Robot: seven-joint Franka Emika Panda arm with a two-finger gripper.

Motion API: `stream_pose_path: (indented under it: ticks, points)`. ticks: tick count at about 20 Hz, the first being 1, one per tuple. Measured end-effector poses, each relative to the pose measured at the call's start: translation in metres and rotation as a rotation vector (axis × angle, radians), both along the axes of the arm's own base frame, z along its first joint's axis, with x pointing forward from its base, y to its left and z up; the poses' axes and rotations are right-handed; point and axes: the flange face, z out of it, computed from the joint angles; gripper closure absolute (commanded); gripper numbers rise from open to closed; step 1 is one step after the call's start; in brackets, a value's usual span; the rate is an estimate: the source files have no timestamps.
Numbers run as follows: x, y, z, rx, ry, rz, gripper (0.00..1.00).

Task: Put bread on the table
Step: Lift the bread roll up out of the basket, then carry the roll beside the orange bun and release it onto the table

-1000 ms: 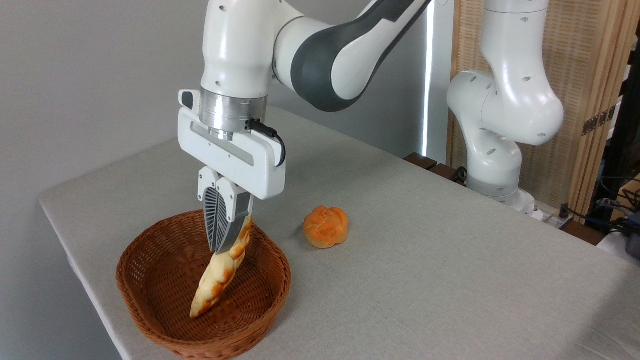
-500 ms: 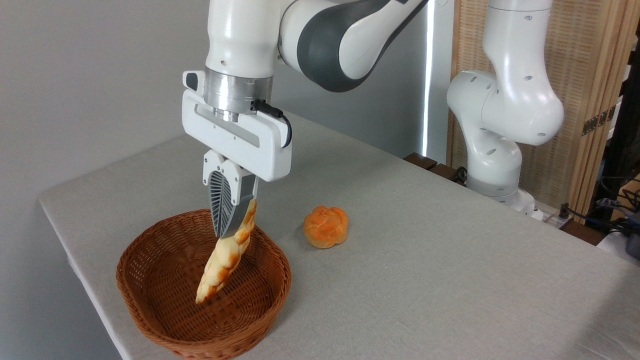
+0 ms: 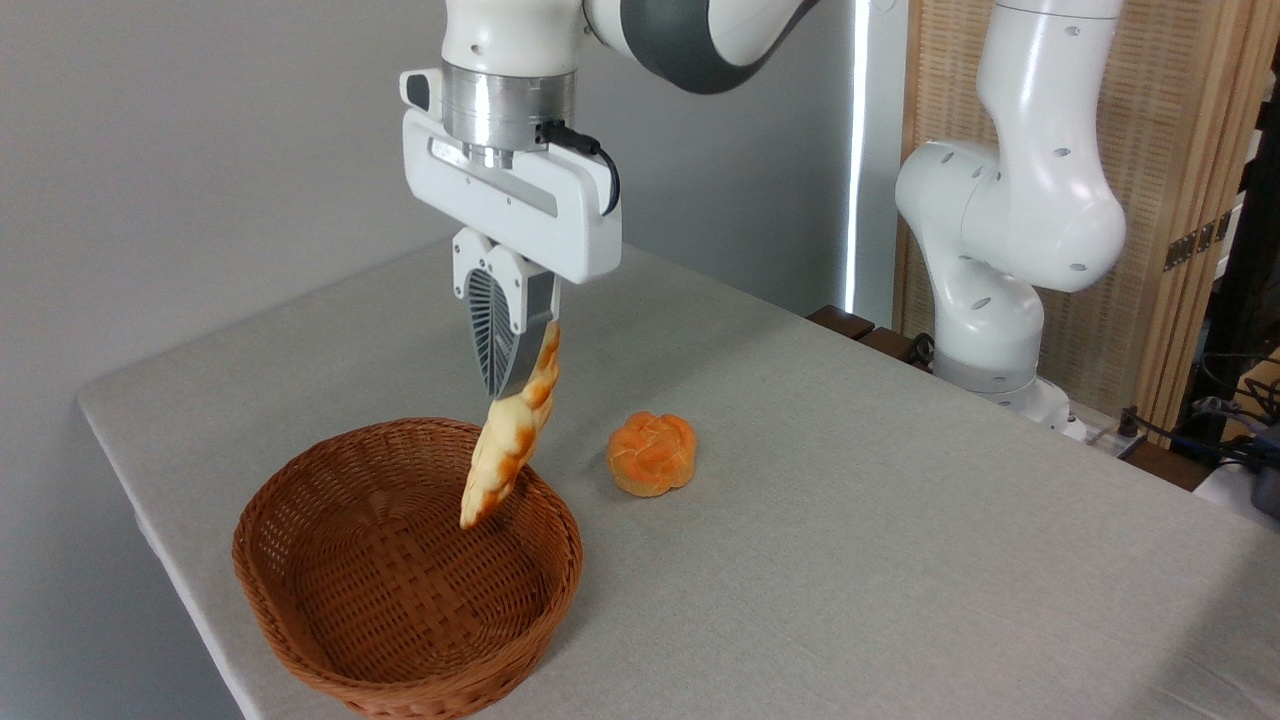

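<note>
- The braided loaf [image 3: 510, 440] is held clear of every surface, gripped near its upper end by the gripper [image 3: 510, 375], whose two ribbed fingers [image 3: 492, 335] are pressed together on it.
- The loaf is seen hanging at a slant: its upper tip shows just beside the fingers on their right, and its tapered lower tip points down and to the left.
- Pale-yellow dough with golden-brown patches along the braid can be made out on the loaf.
- The lower tip is seen in front of the far right part of the wicker basket [image 3: 300, 640], above its rim; no contact between loaf and basket is visible.
- The basket is brown, oval and woven, and it stands near the front left corner of the table [image 3: 900, 520]; nothing is seen lying inside it.
- A small round orange knotted bun [image 3: 651, 453] rests on the grey cloth just to the right of the basket, apart from both basket and loaf.
- The table is covered in light grey cloth, and a rounded corner shows at the left.
- The white arm [image 3: 1010, 200] is mounted at the far right edge of the table and reaches over from the top of the view, with the gripper pointing straight down.
- A plain grey wall [image 3: 200, 150] is seen behind the table, and a slatted wooden screen [image 3: 1180, 150] behind the arm's base.
</note>
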Motion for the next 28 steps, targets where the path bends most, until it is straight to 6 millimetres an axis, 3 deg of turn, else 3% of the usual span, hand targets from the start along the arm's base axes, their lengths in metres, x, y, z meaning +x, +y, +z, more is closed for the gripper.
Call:
stream_pose_path:
  ticks: [2,7,18,20,27,28]
  points:
    - [-0.002,0.005,0.002,-0.011,0.005,-0.027,1.0]
    - [-0.013,0.057,0.021,-0.025,-0.016,-0.079,1.0]
    - [-0.05,0.067,0.039,0.05,0.062,-0.348,0.97]
    - [-0.052,0.059,0.038,0.055,0.072,-0.376,0.96]
    - [-0.068,-0.022,0.013,0.23,0.217,-0.56,0.9]
    - [-0.068,-0.031,0.008,0.248,0.228,-0.578,0.69]
